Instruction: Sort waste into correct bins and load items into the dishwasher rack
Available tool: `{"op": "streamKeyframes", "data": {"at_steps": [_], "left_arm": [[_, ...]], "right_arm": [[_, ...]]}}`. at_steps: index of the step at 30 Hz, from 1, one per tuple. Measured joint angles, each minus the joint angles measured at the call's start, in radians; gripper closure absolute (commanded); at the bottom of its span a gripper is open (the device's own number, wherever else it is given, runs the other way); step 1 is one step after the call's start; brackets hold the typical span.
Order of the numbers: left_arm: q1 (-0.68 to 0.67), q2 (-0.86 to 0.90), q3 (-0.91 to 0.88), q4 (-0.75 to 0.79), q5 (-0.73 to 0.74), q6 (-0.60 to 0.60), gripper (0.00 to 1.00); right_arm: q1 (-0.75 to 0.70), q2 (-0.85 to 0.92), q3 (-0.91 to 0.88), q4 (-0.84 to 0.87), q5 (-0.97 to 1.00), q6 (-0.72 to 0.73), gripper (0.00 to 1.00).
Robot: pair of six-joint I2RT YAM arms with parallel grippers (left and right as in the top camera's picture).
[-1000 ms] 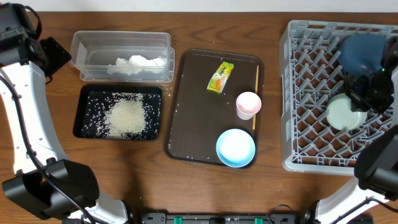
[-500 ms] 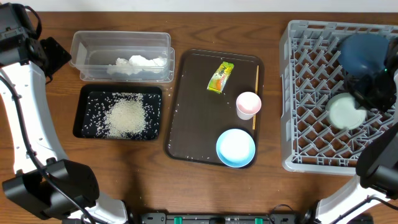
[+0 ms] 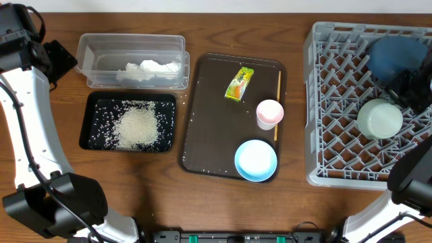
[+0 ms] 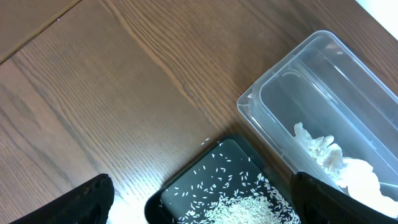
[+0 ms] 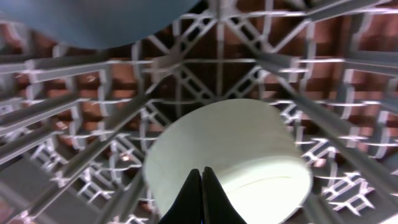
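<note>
Left gripper (image 4: 200, 186): we see it released, its two dark fingers spread wide. It hangs over the wooden counter (image 3: 236, 34) at the far left, just beside the bins.
Clear tub (image 3: 101, 57): it sits on the counter at the back left. The crumpled white tissue (image 3: 150, 69) lies inside it.
Black tray (image 3: 86, 121): it sits right in front of the tub. The rice (image 3: 138, 126) is heaped in the middle, with loose grains all around.
Brown tray (image 3: 209, 115): it sits in the middle of the counter. It carries four things.
Wrapper (image 3: 239, 83): yellow-green, near the back of the brown tray.
Stick (image 3: 277, 101): thin and wooden, along the tray's right edge.
Cup (image 3: 269, 113): pinkish-white, just beside the stick.
Light blue bowl (image 3: 256, 160): at the front right corner of the brown tray.
Rack (image 3: 337, 94): the big grey crate at the far right.
Plate (image 3: 391, 57): dark blue, in the rack's back right part.
Mint green bowl (image 3: 379, 119): in the rack, in front of the plate.
Right gripper (image 5: 202, 186): clenched tight, its fingers pressed together right over the mint green bowl. We cannot tell if the tips touch it.
</note>
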Motion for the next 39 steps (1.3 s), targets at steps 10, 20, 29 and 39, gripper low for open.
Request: {"op": "streamKeyframes", "data": {"at_steps": [10, 20, 29, 39], "left_arm": [[0.0, 0.0, 0.0, 0.0, 0.0, 0.0, 0.08], [0.0, 0.0, 0.0, 0.0, 0.0, 0.0, 0.07], [0.0, 0.0, 0.0, 0.0, 0.0, 0.0, 0.08], [0.0, 0.0, 0.0, 0.0, 0.0, 0.0, 0.08]], "right_arm": [[0.04, 0.0, 0.0, 0.001, -0.038, -0.001, 0.99], [0.051, -0.14, -0.005, -0.047, 0.012, -0.006, 0.84], [0.051, -0.217, -0.058, -0.106, 0.06, 0.035, 0.91], [0.051, -0.177, -0.274, 0.108, 0.077, 0.07, 0.87]]}}
